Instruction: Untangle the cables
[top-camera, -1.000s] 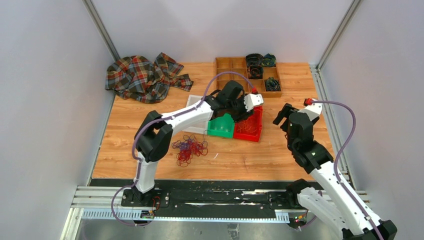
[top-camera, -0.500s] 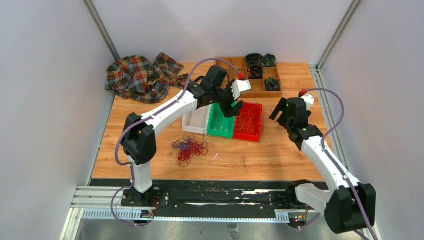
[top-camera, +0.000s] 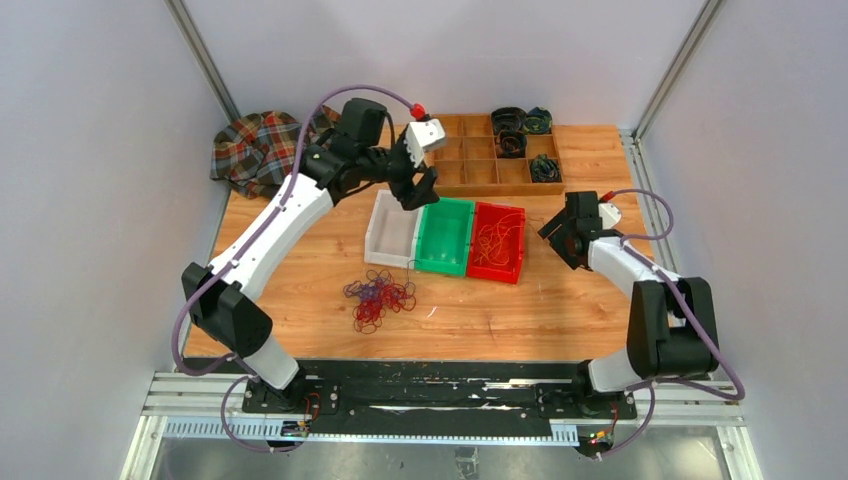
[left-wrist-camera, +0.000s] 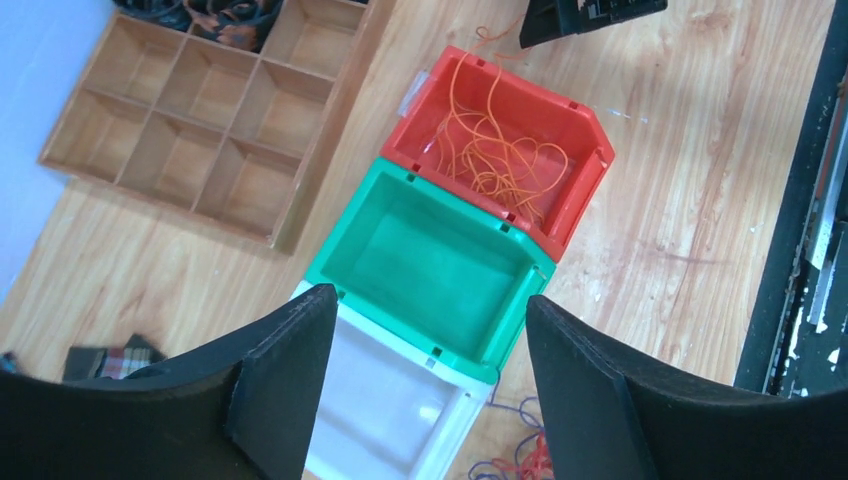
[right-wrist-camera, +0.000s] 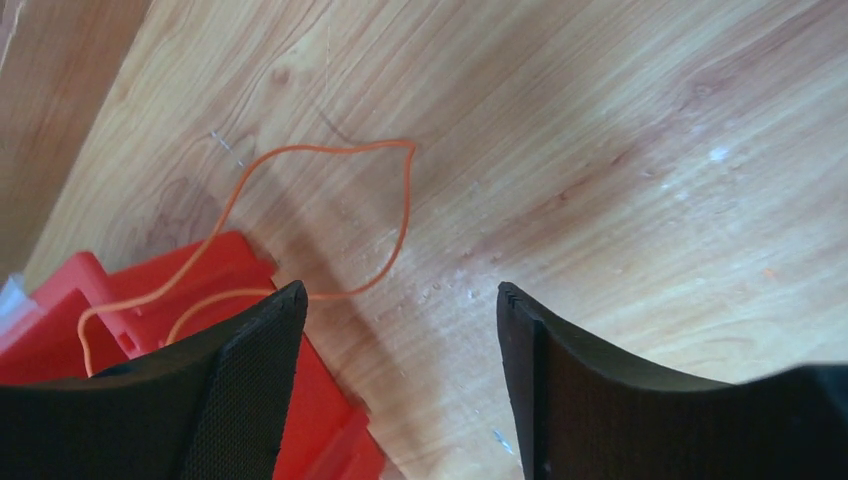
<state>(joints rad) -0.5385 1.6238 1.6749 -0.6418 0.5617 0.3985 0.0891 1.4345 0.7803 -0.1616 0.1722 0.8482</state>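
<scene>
A fist-sized tangle of red and purple cables (top-camera: 380, 298) lies on the wooden table in front of the bins. Loose orange cables (left-wrist-camera: 500, 150) fill the red bin (top-camera: 518, 262). One orange strand (right-wrist-camera: 330, 215) loops over that bin's rim onto the wood. My left gripper (top-camera: 418, 190) hangs open and empty high above the white bin (left-wrist-camera: 385, 420) and green bin (left-wrist-camera: 430, 262). My right gripper (top-camera: 557, 236) is open low over the table, just right of the red bin (right-wrist-camera: 80, 330), with nothing between its fingers.
A wooden divided tray (top-camera: 447, 180) at the back holds dark coiled items (top-camera: 512, 128) in its right cells. A plaid cloth (top-camera: 262, 155) lies bunched at the back left. The table's right edge runs close beside the right arm.
The left arm has lifted off the red bin and swung back and left, its jaws opening wider. The right arm has reached down and forward toward the red bin's right side.
</scene>
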